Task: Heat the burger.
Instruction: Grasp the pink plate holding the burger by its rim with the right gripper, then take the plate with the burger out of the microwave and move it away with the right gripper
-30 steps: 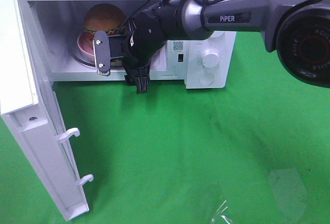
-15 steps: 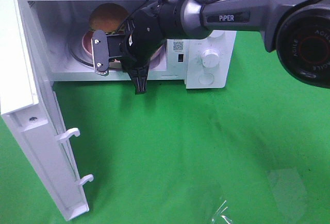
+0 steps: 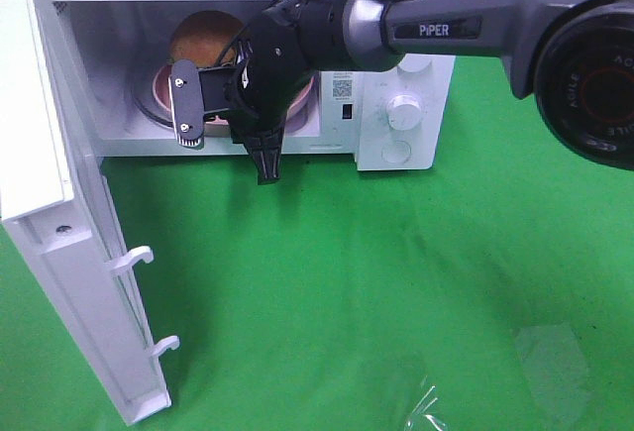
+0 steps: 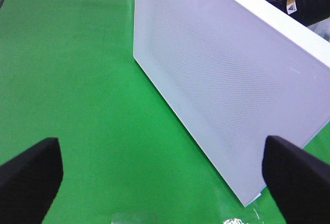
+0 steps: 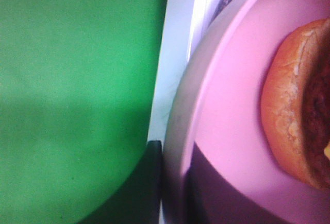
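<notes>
The burger [image 3: 208, 37], with a golden-brown bun, stands on a pink plate [image 3: 161, 82] inside the open white microwave [image 3: 416, 149]. My right gripper [image 3: 188, 104] reaches into the opening from the right and is shut on the plate's front rim. Up close in the right wrist view, the plate [image 5: 232, 105] and the burger [image 5: 294, 121] fill the right half of the frame, and the right gripper [image 5: 175, 193] shows a dark finger against the rim. My left gripper [image 4: 165, 183] is open with nothing between its fingers, facing the outer face of the microwave door [image 4: 232, 80].
The microwave door [image 3: 59, 203] stands wide open at the left, with two latch hooks [image 3: 139, 258] on its edge. A round knob [image 3: 404, 109] sits on the control panel. A scrap of clear plastic [image 3: 431, 411] lies on the green cloth [image 3: 376, 282].
My right gripper has shifted slightly farther into the microwave opening, and the plate with the burger has moved a little with it. The left arm's view gives no earlier frame.
</notes>
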`<action>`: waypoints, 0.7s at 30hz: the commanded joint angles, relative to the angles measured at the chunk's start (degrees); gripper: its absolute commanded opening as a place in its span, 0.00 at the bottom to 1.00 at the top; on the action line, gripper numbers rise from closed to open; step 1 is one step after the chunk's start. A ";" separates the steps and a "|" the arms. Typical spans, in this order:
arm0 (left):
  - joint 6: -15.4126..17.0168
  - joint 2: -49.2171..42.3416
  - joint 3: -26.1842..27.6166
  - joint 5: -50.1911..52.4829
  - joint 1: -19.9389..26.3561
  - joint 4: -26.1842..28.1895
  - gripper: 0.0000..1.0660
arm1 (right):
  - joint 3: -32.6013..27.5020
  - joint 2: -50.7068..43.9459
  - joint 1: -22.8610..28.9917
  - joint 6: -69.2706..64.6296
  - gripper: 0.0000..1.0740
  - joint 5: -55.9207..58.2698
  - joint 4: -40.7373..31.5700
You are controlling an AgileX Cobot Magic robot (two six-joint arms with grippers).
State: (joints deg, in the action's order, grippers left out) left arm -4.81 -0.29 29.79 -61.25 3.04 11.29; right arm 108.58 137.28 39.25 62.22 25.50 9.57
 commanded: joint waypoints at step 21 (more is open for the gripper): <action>0.23 -0.92 -0.11 0.34 -0.29 0.46 0.92 | -16.33 -12.89 0.92 3.04 0.00 -7.96 2.52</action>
State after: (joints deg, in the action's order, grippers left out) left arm -4.81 -0.29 29.79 -61.25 3.04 11.29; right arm 94.08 127.31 39.99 64.74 22.29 10.66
